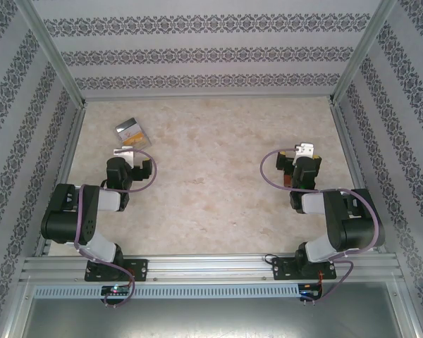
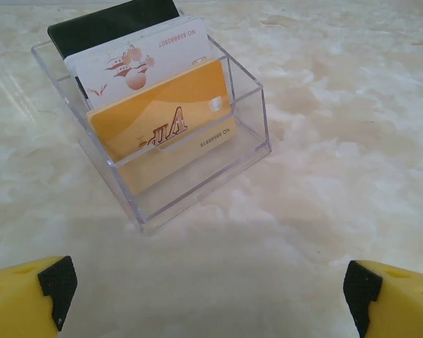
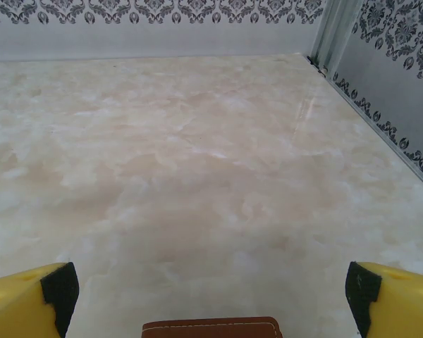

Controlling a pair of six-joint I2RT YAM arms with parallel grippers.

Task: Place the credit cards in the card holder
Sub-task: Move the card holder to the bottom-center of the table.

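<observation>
1. Left hand [image 2: 208, 299] is released, its fingers spread wide, facing the clear case [image 2: 197, 191] on the bench [image 2: 338, 155].
2. Credit cards [image 2: 155, 120] stand tilted inside that case: tan in front, white behind, black at the back.
3. Right hand [image 3: 210, 292] is released too; the card holder [image 3: 211, 328] lies on the bench beneath it.

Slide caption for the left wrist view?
Open left gripper faces a clear plastic case on the marbled table holding a tan card, a white card and a black card, all leaning back.
</observation>
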